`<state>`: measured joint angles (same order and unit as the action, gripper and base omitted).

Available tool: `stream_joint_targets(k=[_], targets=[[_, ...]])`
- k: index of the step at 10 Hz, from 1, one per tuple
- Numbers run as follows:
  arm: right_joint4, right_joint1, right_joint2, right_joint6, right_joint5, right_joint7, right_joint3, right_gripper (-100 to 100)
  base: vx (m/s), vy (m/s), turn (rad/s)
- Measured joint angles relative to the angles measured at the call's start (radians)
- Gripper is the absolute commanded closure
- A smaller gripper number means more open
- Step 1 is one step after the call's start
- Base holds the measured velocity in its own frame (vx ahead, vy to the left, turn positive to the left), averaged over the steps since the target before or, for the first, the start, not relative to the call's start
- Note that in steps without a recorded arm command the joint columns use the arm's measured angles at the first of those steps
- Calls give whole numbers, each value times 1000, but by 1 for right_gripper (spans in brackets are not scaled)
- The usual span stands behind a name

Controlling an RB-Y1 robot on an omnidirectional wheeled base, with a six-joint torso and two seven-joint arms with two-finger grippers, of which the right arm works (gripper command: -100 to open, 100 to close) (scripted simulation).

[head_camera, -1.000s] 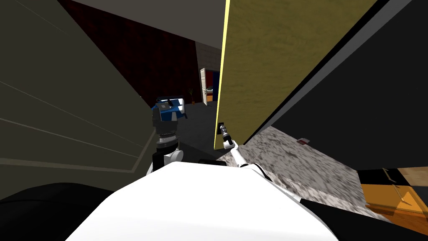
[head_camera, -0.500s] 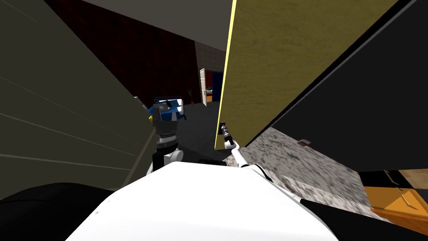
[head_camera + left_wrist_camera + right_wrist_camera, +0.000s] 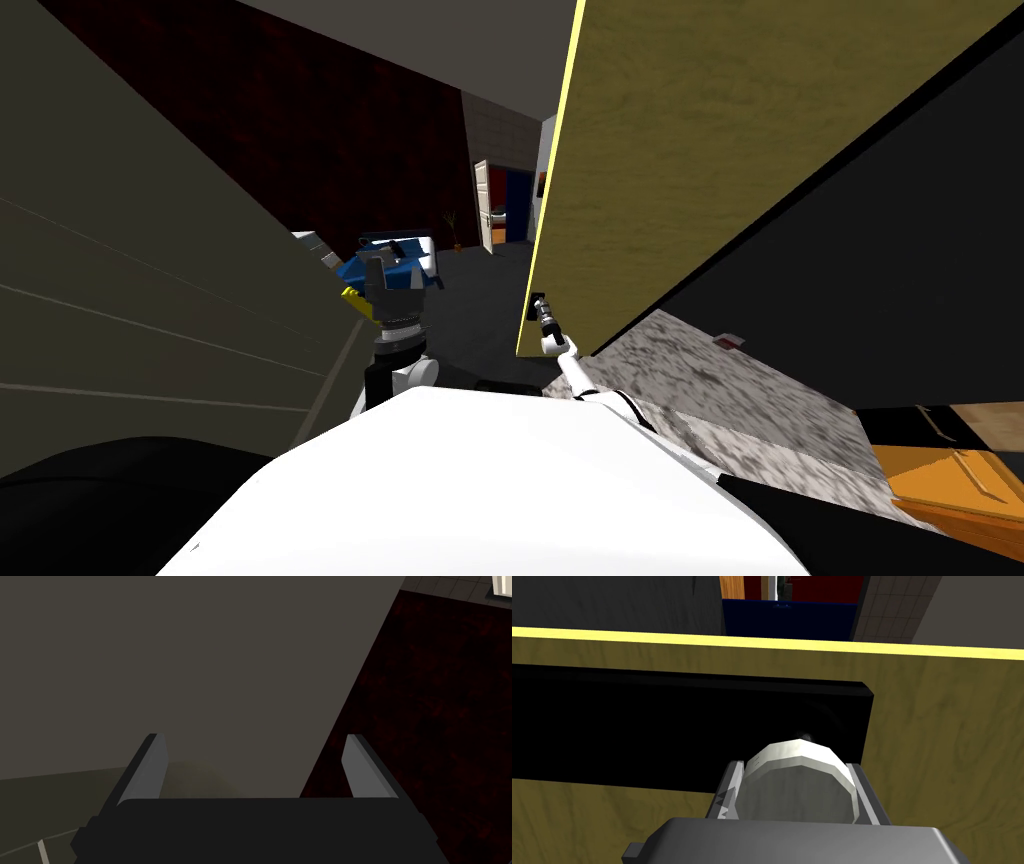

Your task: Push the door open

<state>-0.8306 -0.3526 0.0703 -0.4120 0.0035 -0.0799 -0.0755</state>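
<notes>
The right gripper (image 3: 796,776) is clamping a rounded white door knob (image 3: 798,791), its two fingers pressing the knob's sides. The knob is sitting on a long black plate (image 3: 662,726) fixed to the olive, wood-grained door (image 3: 952,741), close to the door's pale yellow free edge (image 3: 762,640).

In the head view the door (image 3: 720,140) is rising on the right, its yellow edge (image 3: 548,200) facing left, and the right gripper (image 3: 541,312) is reaching up to it low down, at the near end of that edge. A speckled grey floor (image 3: 720,390) is spreading out to the right below the door.

Left of the edge a gap is opening onto a farther space with a dark red wall (image 3: 330,150) and, far off, a white door leaf (image 3: 485,205) beside a blue panel.

The left gripper (image 3: 392,278) is hanging in that gap, well apart from the door, next to a grey wall (image 3: 150,250). Its fingers (image 3: 150,768) are standing wide apart with nothing between them. Something blue (image 3: 400,262) is showing just beyond it, perhaps furniture; it is too small to tell.
</notes>
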Motion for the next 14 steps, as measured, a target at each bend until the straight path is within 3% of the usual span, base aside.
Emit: stream_joint_targets(k=[3,5,7,8,9,14], targets=[[-10,8,7,9,-8,14,36,100,167,145,-82],[-53,37,15,29,-12,18,55,100,157,113,-75],[-38,18,18,24,-17,23,72,100,64,64,-42],[-19,6,29,18,-22,19,85,100,116,130,-124],[-18,12,34,16,-25,21,99,-100,-97,98,-71],[-32,16,23,24,-28,19,97,-100,-223,39,-28]])
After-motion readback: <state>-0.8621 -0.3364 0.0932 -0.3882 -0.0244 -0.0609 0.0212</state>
